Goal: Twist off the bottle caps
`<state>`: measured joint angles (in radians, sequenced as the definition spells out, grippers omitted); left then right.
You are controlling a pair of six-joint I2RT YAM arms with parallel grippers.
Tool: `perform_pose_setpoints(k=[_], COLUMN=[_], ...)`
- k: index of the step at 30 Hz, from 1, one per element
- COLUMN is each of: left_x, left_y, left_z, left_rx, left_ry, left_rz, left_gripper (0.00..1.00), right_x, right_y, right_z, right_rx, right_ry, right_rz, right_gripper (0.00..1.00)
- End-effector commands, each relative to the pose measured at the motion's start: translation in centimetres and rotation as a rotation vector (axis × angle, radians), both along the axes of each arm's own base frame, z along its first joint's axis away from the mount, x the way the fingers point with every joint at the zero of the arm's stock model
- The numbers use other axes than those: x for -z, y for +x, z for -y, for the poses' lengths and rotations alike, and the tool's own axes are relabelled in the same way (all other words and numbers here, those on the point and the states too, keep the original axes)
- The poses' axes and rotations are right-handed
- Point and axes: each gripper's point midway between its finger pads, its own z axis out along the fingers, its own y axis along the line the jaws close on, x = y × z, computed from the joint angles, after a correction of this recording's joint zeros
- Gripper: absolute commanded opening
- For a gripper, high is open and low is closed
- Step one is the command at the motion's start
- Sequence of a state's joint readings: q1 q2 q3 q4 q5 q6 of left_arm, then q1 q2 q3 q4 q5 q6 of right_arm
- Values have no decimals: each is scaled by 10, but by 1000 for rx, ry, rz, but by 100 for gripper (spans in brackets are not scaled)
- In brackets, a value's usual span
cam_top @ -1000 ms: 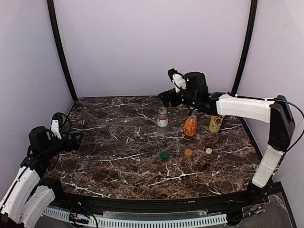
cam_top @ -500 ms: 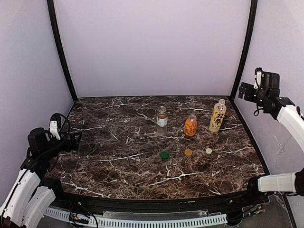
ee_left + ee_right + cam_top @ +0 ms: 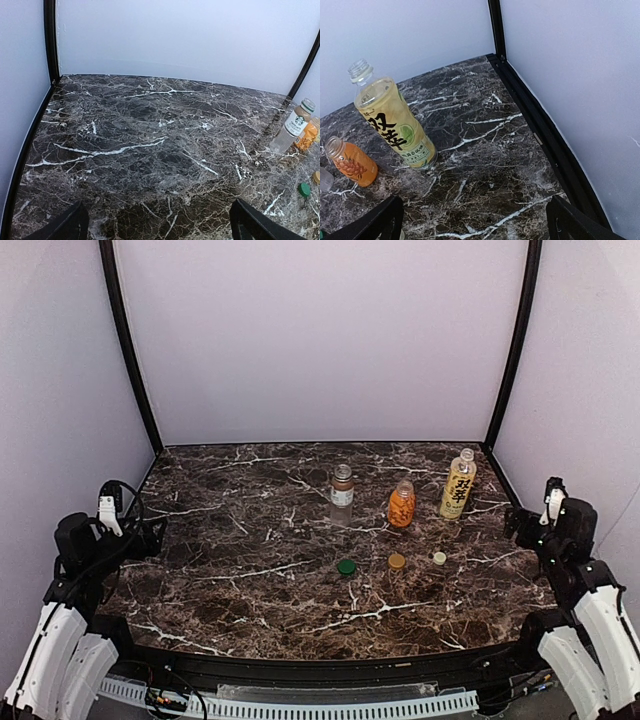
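At the tabletop's (image 3: 250, 540) side edges, left arm (image 3: 75, 545) and right arm (image 3: 570, 540) were held folded low, both sets of jaws spread apart.

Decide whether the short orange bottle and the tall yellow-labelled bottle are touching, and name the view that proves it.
Apart. The right wrist view shows bare marble between the orange bottle and the yellow-labelled bottle.

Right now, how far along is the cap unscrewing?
Looks finished: the Starbucks bottle, orange bottle and yellow-labelled bottle stand open-necked, with the green cap, orange cap and pale cap lying in front. In hand: nothing, left pincer and right pincer open, empty. Nothing left.
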<state>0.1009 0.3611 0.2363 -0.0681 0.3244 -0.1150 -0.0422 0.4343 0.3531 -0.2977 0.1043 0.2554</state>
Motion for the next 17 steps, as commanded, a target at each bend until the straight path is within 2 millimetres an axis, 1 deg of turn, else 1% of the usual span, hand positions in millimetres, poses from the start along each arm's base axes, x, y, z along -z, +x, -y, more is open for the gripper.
perform_pose_setpoints(k=[1, 3, 5, 6, 12, 17], left_x=[5, 5, 6, 5, 7, 5], left_y=[-1, -1, -1, -1, -2, -2], left_z=[-6, -8, -9, -10, -13, -16], left_rx=[-17, -27, -33, -36, -44, -58], left_ry=[10, 9, 9, 9, 7, 8], left_rz=[3, 1, 0, 2, -2, 4], left_gripper=[99, 99, 99, 99, 99, 99], right_x=[-30, -20, -15, -13, -8, -3], right_y=[-6, -12, -17, -18, -24, -24], right_z=[1, 6, 15, 16, 25, 28], right_rx=[19, 56, 129, 136, 208, 232], right_ry=[38, 39, 94, 103, 152, 177], right_rz=[226, 232, 262, 267, 296, 290], right_gripper=[99, 98, 99, 99, 99, 99])
